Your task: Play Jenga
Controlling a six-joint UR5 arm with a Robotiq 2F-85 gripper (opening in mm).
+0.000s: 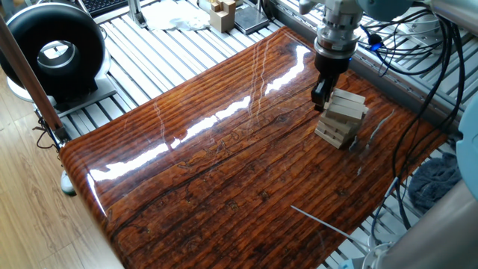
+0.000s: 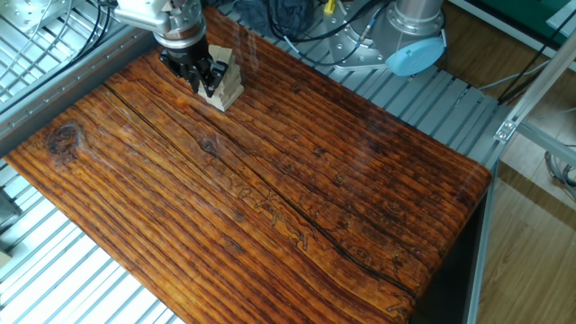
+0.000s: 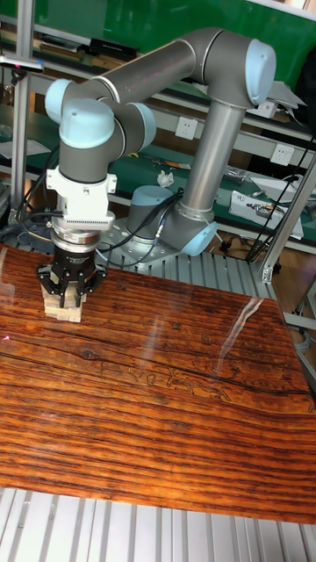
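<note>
1. The short tower of pale unfinished wooden Jenga bars stands near one long edge of the glossy reddish-brown wooden table, close to a corner. It's only a few crosswise layers high, and the top layers look a bit skewed against the lower ones.
2. The black two-finger gripper on the grey-and-blue UR5 arm is down right against the tower's upper part, on the side facing the table's middle.
3. Honestly can't tell how wide the jaws are or whether they've got a bar pinched. In the other fixed view the fingers overlap the stack, and the tall view just shows the gripper sitting over it.
4. Progress-wise I'd say it's mid-turn: tower's up, no loose bars visible on the table, so there's no sign of a pulled piece. Drawing a bar out and restacking it looks undone.
</note>
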